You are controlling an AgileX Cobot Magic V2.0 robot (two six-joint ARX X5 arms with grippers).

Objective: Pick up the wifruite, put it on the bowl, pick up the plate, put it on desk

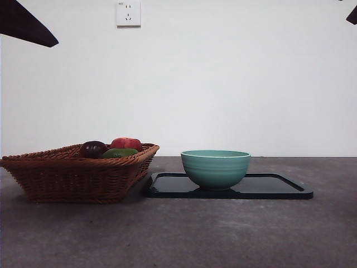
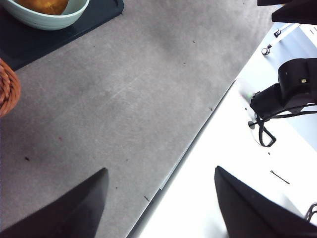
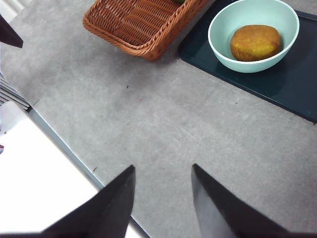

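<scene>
The teal-green bowl (image 1: 215,167) stands on a glossy black tray (image 1: 268,187) on the dark grey desk (image 1: 195,234). In the right wrist view a round orange-brown fruit (image 3: 255,42) lies inside the bowl (image 3: 218,44). The front view hides the fruit behind the bowl's wall. The left wrist view shows the bowl (image 2: 44,22) with the fruit (image 2: 47,5) at a corner. My left gripper (image 2: 160,171) is open and empty above the desk's edge. My right gripper (image 3: 163,166) is open and empty above bare desk, away from the bowl.
A brown wicker basket (image 1: 67,173) with a dark, a red and a green fruit stands left of the tray. Black arm tips show at the front view's top corners (image 1: 28,25) (image 1: 352,15). A white surface with black hardware (image 2: 292,89) lies beyond the desk's edge.
</scene>
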